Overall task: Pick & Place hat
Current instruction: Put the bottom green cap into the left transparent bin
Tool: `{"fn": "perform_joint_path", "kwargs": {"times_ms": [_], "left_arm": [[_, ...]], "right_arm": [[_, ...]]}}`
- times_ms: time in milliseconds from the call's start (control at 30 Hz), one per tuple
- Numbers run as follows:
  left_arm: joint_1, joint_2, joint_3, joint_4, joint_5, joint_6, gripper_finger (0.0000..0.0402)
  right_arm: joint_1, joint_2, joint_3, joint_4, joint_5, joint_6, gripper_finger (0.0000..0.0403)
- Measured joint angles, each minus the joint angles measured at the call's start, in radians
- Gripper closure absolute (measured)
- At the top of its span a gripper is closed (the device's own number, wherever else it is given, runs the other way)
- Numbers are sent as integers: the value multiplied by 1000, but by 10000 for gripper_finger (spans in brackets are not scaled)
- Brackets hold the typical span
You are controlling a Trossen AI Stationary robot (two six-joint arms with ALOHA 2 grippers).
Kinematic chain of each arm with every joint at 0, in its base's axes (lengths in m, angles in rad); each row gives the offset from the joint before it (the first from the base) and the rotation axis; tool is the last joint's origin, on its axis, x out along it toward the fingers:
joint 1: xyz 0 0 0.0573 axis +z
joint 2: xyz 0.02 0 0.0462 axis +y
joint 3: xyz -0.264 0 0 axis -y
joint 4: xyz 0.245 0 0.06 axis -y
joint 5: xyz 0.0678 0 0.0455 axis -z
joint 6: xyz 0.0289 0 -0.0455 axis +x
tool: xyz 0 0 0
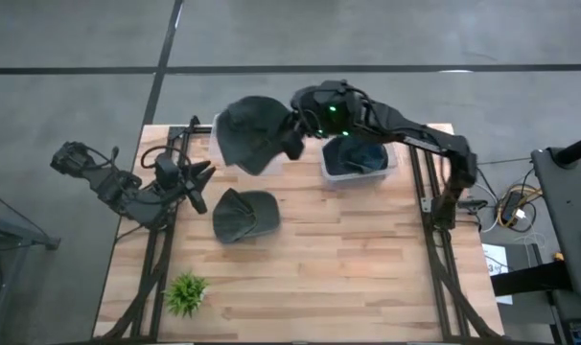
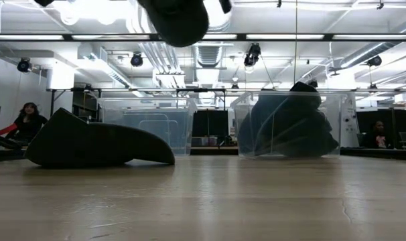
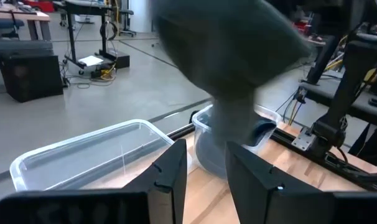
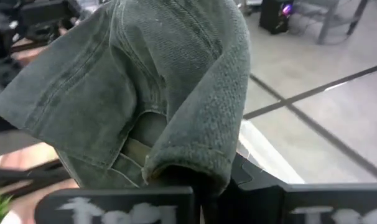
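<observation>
My right gripper (image 1: 292,139) is shut on a dark grey cap (image 1: 250,134), held high over the far left of the table, above a clear empty bin (image 2: 149,124). The cap also shows at the top of the low view (image 2: 179,20) and fills the right wrist view (image 4: 145,93). A second dark cap (image 1: 243,214) lies flat on the table, near the middle. A clear bin (image 1: 355,161) at the far middle holds more dark caps. My left gripper (image 1: 193,184) is open and empty at the table's left side. My right gripper holds the cap by a bunched fold of its edge (image 4: 195,165), and the cloth drapes over the fingers and hides the place of contact. The fingers come level from the table's right. The cap is lifted clear and spreads out beyond the fingers, toward the table's left.
A small green plant (image 1: 185,293) stands near the front left corner. The two clear bins stand side by side along the far edge (image 3: 83,155) (image 3: 235,140). People sit in the room beyond the table (image 2: 29,120).
</observation>
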Motion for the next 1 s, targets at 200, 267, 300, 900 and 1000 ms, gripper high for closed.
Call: {"fn": "perform_joint_path", "kwargs": {"times_ms": [200, 267, 300, 900, 1000], "left_arm": [[0, 1, 0, 17, 1, -13, 299], [0, 1, 0, 30, 1, -10, 299], [0, 1, 0, 37, 0, -6, 299], [4, 69, 0, 71, -166, -22, 299], [4, 69, 0, 71, -177, -23, 299]], "right_arm": [[-4, 128, 181, -7, 17, -22, 394], [-5, 155, 228, -26, 17, -25, 394], [-5, 167, 252, -32, 16, -30, 394], [-81, 179, 298, -61, -88, -206, 394], [-122, 192, 298, -59, -175, -219, 394]]}}
